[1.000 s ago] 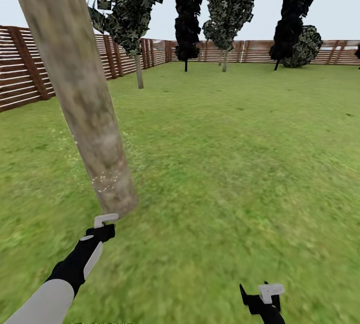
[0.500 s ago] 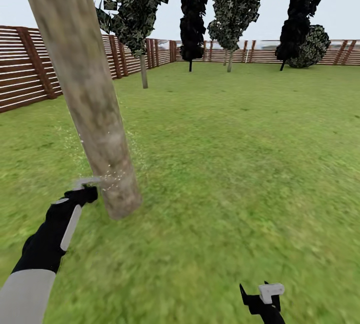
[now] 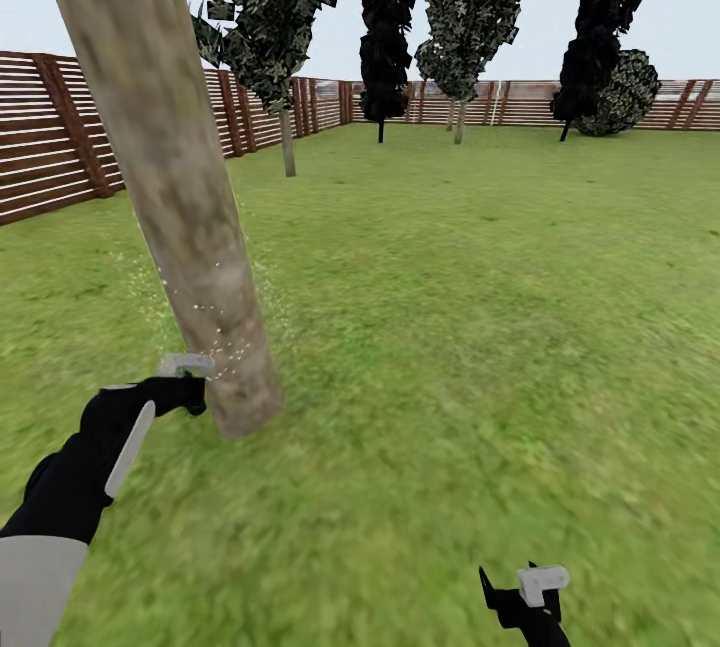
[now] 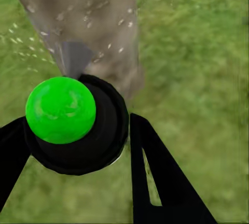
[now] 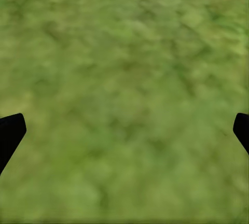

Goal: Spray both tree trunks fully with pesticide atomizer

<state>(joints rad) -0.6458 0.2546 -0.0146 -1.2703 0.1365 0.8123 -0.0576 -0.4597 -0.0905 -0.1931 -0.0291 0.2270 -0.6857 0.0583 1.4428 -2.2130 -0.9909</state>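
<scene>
Spraying is the step in hand: from the head camera, the left gripper (image 3: 187, 379) sits just beside the near trunk (image 3: 175, 187) at far left, pale specks (image 3: 215, 327) dotting its lower part. The right gripper (image 3: 530, 599) hangs low over grass (image 3: 480, 307). Left wrist camera — the fingers (image 4: 161, 182) pinch the atomizer (image 4: 75, 125), nozzle toward the trunk (image 4: 88, 11). Right wrist camera — fingertips (image 5: 10, 133) spread wide, holding nothing. Next, probably, aim higher up the bare bark.

Right pincer (image 5: 124, 130) spread wide above grass (image 5: 124, 53).
</scene>
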